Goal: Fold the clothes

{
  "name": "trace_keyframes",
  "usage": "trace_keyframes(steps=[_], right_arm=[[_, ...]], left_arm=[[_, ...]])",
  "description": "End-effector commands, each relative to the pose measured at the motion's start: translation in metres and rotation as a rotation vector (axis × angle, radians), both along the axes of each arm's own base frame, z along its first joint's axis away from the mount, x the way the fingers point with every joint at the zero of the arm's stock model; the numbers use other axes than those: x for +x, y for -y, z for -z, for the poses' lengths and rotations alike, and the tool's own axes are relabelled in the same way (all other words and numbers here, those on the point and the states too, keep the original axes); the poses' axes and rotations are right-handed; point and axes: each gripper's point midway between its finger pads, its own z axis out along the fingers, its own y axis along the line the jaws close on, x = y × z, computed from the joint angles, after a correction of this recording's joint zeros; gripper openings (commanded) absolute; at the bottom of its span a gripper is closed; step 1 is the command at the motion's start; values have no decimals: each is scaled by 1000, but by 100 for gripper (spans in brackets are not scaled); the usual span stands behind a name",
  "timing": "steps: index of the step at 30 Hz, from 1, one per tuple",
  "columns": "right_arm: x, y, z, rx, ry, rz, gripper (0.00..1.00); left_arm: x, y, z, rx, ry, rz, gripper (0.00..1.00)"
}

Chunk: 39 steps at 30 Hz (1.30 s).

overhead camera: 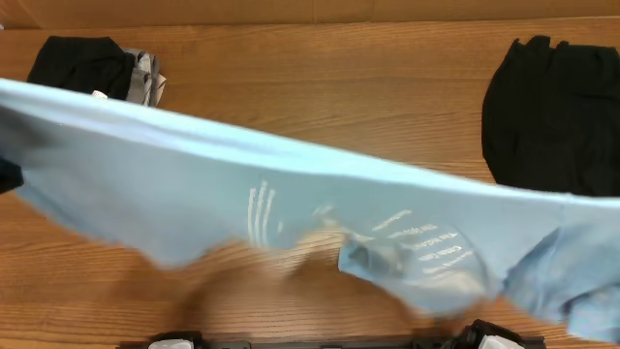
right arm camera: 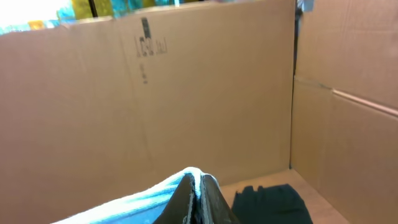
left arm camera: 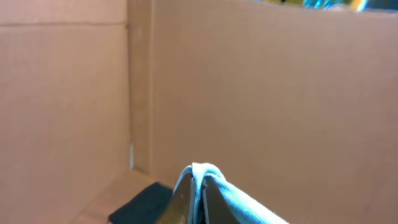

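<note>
- The light blue T-shirt [overhead camera: 194,184] is up off the tabletop [overhead camera: 320,87], pulled out in a long band from the left edge of the overhead view to the right edge, nearer the top of that view at the left.
- Its top edge runs taut. Its lower edge hangs loose and ragged, and the cloth is blurred.
- White lettering [overhead camera: 260,213] shows near the middle, with more print to the right; none of it can be read.
- Left pincer [left arm camera: 198,199]: clamped tight on a bunched fold of the blue cloth, which pokes up between the fingers.
- Right pincer [right arm camera: 198,196]: the same grip, its fingers closed on a pinch of the shirt, with the fabric trailing off to the left in that view.
- On the tabletop behind the shirt, a folded black garment [overhead camera: 77,63] lies at the far left with a grey piece [overhead camera: 147,78] beside it.
- A second black garment [overhead camera: 552,107] lies spread at the far right, well apart from the first.
- Cardboard walls [left arm camera: 280,93] fill both wrist views.
</note>
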Motion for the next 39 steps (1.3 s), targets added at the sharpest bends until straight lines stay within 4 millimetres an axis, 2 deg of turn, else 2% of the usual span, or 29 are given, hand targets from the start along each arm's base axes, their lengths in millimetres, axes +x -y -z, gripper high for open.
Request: trace_keyframes(steps=[1, 5, 10, 13, 19, 24, 28, 31, 33, 36, 39], right_arm=[[55, 30, 19, 14, -148, 50, 4], [115, 40, 53, 45, -322, -31, 4], [201, 54, 119, 133, -578, -155, 4], [253, 63, 169, 183, -735, -200, 4], [349, 68, 280, 249, -980, -269, 4], [417, 66, 369, 264, -1065, -307, 4], [465, 61, 423, 244, -1051, -317, 4], [491, 59, 445, 219, -1020, -285, 4], [508, 53, 453, 199, -986, -278, 4], [528, 45, 451, 182, -918, -262, 4], [545, 37, 439, 166, -838, -269, 5]], left_arm=[[40, -22, 26, 24, -134, -118, 4], [87, -28, 61, 23, -273, -139, 4], [153, -35, 123, 6, -477, -151, 4], [188, -42, 164, -7, -592, -165, 4], [256, -50, 263, -23, -820, -165, 4], [306, -51, 343, -20, -940, -159, 4], [344, -52, 406, -28, -984, -146, 4], [370, -54, 443, -28, -975, -147, 4], [384, -55, 460, -28, -955, -146, 4], [401, -56, 475, -30, -917, -144, 4], [410, -53, 476, -42, -886, -122, 4]])
